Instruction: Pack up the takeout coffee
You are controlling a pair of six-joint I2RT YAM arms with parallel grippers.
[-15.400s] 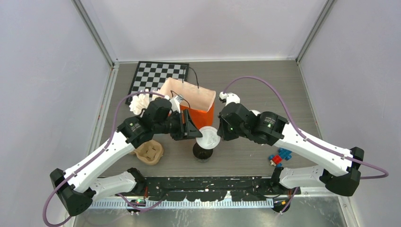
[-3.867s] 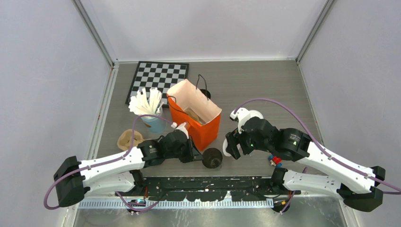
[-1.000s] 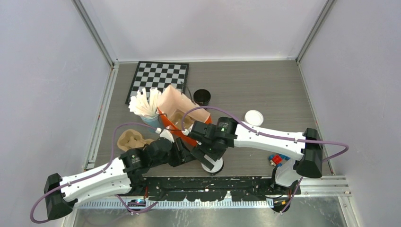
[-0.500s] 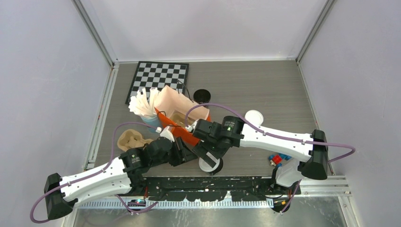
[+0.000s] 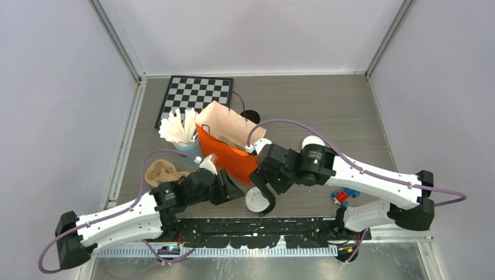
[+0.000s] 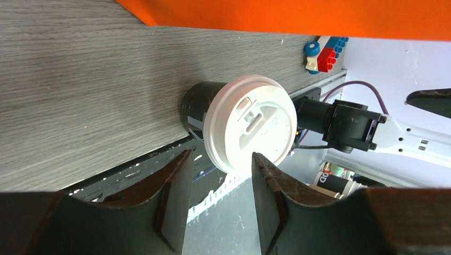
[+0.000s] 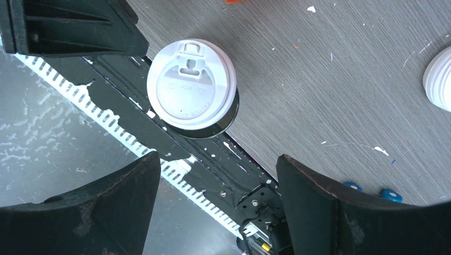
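A takeout coffee cup [image 5: 257,200], black with a white lid, stands at the table's near edge, just in front of the orange paper bag [image 5: 230,153]. My left gripper [image 5: 233,191] sits low at its left, open, the lidded cup [image 6: 250,125] just beyond its fingertips [image 6: 183,164]. My right gripper [image 5: 264,188] hovers above the cup, open and empty; the lid [image 7: 191,90] lies past its fingertips [image 7: 287,164]. A second black cup [image 5: 252,114], uncapped, peeks out behind the bag. A loose white lid [image 5: 312,143] lies right of the bag.
A light-blue cup of white sticks [image 5: 184,131] stands left of the bag. A brown pulp cup carrier [image 5: 162,173] is at the near left, a chessboard [image 5: 195,93] at the far left. Toy blocks [image 5: 344,195] lie near the right arm. The black base rail [image 5: 257,224] runs along the near edge.
My right gripper has drawn back from the capped cup and its arm has swung right. The bag has shifted and stands straighter. The left arm has moved lower.
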